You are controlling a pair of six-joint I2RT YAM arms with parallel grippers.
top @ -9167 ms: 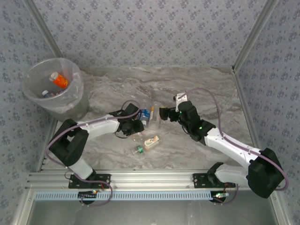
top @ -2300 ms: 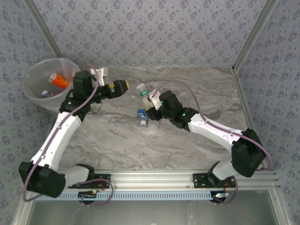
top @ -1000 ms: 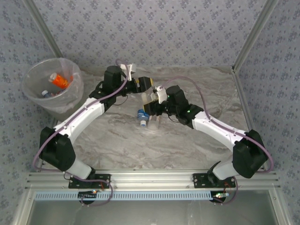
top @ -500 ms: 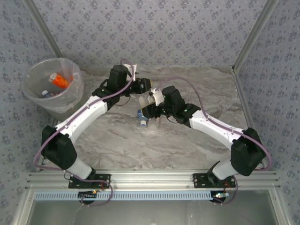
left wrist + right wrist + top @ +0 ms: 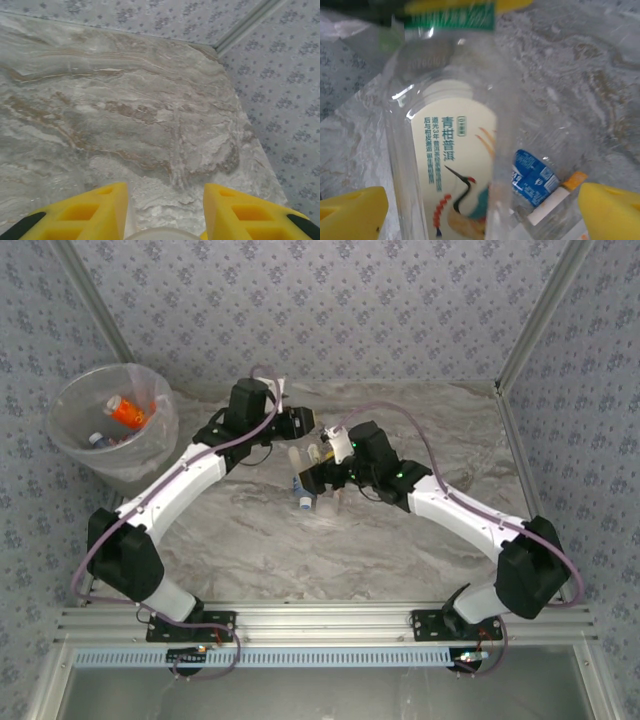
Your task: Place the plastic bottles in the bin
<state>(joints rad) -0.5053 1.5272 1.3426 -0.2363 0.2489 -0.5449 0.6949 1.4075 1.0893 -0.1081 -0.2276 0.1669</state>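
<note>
A clear plastic bottle (image 5: 298, 455) with a cream crane label (image 5: 450, 150) and a green neck band hangs between the two arms above the table's middle. My left gripper (image 5: 305, 430) is shut on its top end, whose whitish rim (image 5: 155, 234) shows between the yellow fingers (image 5: 100, 210). My right gripper (image 5: 318, 468) stands open around the bottle's body, fingers (image 5: 355, 207) wide apart and clear of it. Below lies a blue-labelled bottle (image 5: 302, 490) (image 5: 535, 177). The bin (image 5: 70, 405) stands at the far left with an orange-labelled bottle (image 5: 128, 410) inside.
A small white tube with an orange cap lies against the blue-labelled one under the right gripper. Patterned walls close the marble table (image 5: 440, 440) at the back and sides. The metal rail (image 5: 320, 625) with both arm bases runs along the near edge.
The left gripper came in and closed on the bottle's top. The right gripper, which held the bottle, has opened wide. The arms have both moved, and the left one is much higher.
</note>
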